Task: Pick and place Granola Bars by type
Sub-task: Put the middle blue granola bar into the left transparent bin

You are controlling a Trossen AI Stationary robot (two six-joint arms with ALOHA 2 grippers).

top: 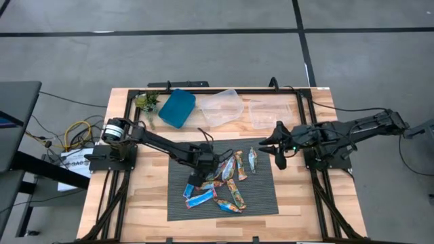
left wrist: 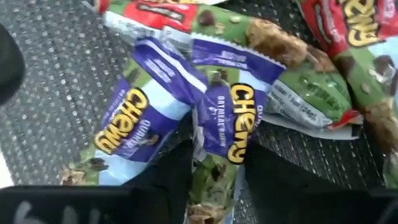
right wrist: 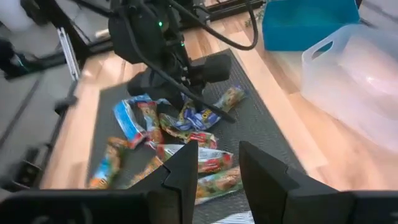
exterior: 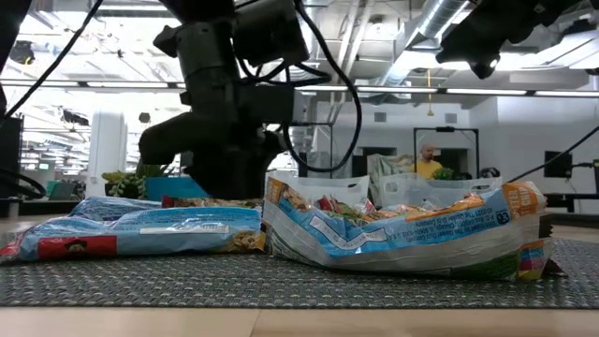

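- Your left gripper point(left wrist: 217, 180) sits low in the Granola Bars point(top: 224, 179), fingers clamped on a purple-green bar point(left wrist: 217, 124), likely isolating one type.
- Your right gripper point(right wrist: 217, 165) waits spread and empty above the mat point(top: 261, 196).

- A blue-wrapped granola bar point(exterior: 402, 234) lies crumpled on the dark ribbed mat point(exterior: 299, 281); it serves as the landmark here.
- Beside it, touching its end, lies a flatter blue bar point(exterior: 140, 232) with a red patch.
- Behind the landmark bar, more wrappers point(exterior: 337, 206) show over its top edge.
- Farther back, beyond the flatter bar, a dark arm point(exterior: 229, 103) comes down from above; its fingers are hidden.
- Well beyond the landmark bar, a person in yellow point(exterior: 429, 164) stands in the room.
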